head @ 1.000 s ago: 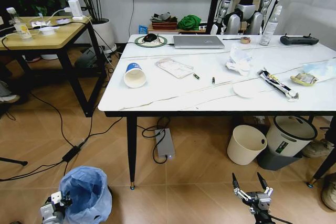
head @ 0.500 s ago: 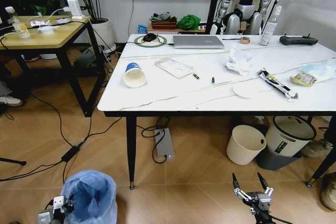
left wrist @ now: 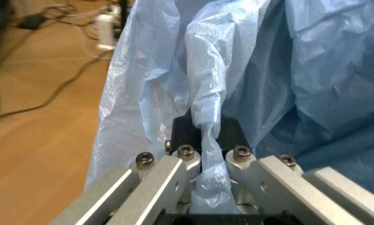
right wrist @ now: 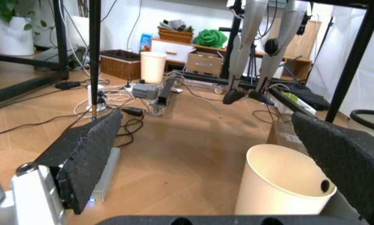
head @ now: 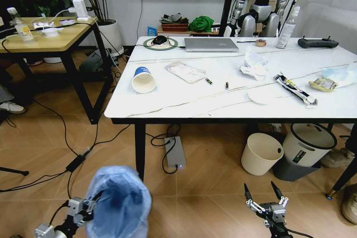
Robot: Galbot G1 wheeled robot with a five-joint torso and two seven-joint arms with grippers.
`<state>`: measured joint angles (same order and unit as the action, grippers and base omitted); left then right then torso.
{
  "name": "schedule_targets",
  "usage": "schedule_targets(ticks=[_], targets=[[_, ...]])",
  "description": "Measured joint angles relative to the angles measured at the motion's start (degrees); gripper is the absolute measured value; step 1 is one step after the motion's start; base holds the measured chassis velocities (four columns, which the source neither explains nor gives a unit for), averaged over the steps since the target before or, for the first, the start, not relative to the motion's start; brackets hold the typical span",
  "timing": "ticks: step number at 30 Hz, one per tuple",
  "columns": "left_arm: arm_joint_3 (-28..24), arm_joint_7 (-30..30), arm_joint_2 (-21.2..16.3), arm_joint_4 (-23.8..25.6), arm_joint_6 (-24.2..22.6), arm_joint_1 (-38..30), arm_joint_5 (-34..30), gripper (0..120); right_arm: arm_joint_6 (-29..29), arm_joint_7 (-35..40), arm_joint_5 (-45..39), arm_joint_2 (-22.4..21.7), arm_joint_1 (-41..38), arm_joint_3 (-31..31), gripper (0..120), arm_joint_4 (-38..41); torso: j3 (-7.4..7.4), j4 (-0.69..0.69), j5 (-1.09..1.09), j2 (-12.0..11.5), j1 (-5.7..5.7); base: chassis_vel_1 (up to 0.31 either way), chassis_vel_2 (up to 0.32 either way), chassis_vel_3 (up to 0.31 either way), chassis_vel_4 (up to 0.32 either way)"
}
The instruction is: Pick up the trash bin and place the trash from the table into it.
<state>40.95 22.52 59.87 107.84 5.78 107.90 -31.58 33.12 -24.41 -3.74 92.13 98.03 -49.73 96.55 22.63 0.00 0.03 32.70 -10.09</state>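
Clamped on a bunched fold of the pale-blue bag, the left gripper [left wrist: 203, 161] holds the trash bin [head: 119, 202] at its rim, low over open wood floor, near the table's [head: 184, 107] front-left leg. Left arm reaches in low from the left. Right gripper [head: 263, 202] hovers spread wide and empty over bare floor before the table's front edge, near a cream bin [head: 261, 153] and a lidded bin [head: 308, 144] beneath it. On top: one paper cup [head: 143, 79] on its side near the left edge, one clear pack [head: 186, 71] beside it, crumpled tissues [head: 254, 63] mid-table, a printed wrapper [head: 294, 89] and more litter toward the right edge.
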Motion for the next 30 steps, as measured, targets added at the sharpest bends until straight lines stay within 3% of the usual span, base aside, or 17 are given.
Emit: schedule_targets(ticks=[7,20,30], targets=[[-4.5,-8.6,-0.8,7.8,-6.0,4.9,-0.8,0,0.5,0.2,0.7,0.0,1.7,-0.8,100,0.3,0.01,0.0,-0.02,0.0,0.0,0.0,0.0,0.0,0.0],[-8.2,-12.9,-0.5,7.5,-6.8,2.9,-0.3,0,1.9,0.9,2.0,0.0,4.7,-1.3,100,0.9,1.59,0.0,-0.03,2.7,-1.08,0.0,0.0,0.0,0.0],[-11.1,-16.0,-1.0,7.2,-10.1,1.4,-2.2,0,2.0,1.1,0.9,0.0,5.7,-2.0,100,1.1,3.04,-0.01,-0.04,5.1,-2.09,0.0,0.0,0.0,0.0]])
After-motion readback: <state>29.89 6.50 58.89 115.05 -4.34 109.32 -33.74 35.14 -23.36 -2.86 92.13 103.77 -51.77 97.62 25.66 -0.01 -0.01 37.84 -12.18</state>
